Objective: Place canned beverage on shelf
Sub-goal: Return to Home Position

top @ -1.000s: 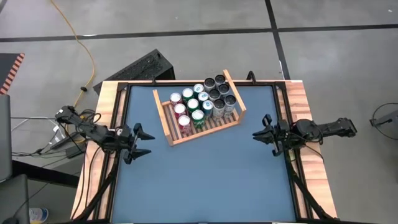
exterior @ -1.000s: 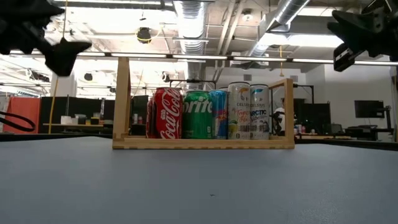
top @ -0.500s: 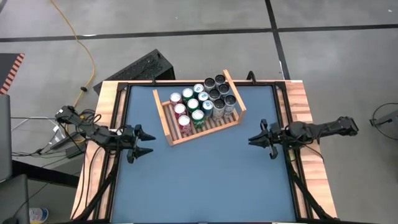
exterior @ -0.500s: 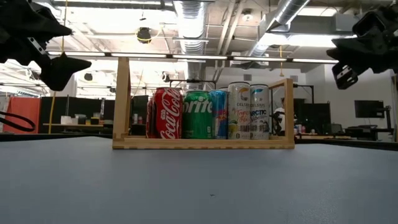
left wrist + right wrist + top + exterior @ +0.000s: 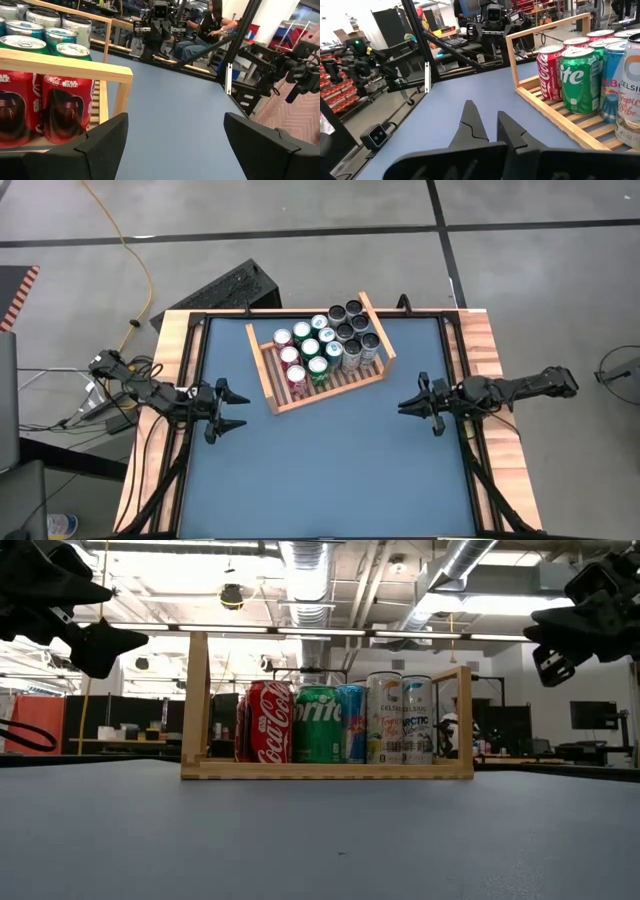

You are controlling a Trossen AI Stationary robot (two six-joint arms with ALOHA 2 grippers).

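The light-brown wooden shelf (image 5: 335,388) stands on the blue table mat, at the far middle and turned a little askew. Several cans stand upright on its slatted base: red cans (image 5: 292,362), green cans (image 5: 312,350), and dark-topped cans (image 5: 350,325) at the far right end. The low view shows the same shelf (image 5: 325,770) with a red can (image 5: 268,722) and a green can (image 5: 318,725) in front. My left gripper (image 5: 228,408) hovers open above the table's left edge and points across the table. My right gripper (image 5: 410,405) hovers shut above the right edge and holds nothing.
The blue mat (image 5: 330,475) lies bare in front of the shelf and between the two grippers. Wooden boards (image 5: 168,400) border the table left and right. Beyond the right edge is a seated person (image 5: 210,22).
My right gripper has tipped down to level, sunk a little and reached slightly toward the table's middle. It has stayed shut. The shelf and its cans have not moved.
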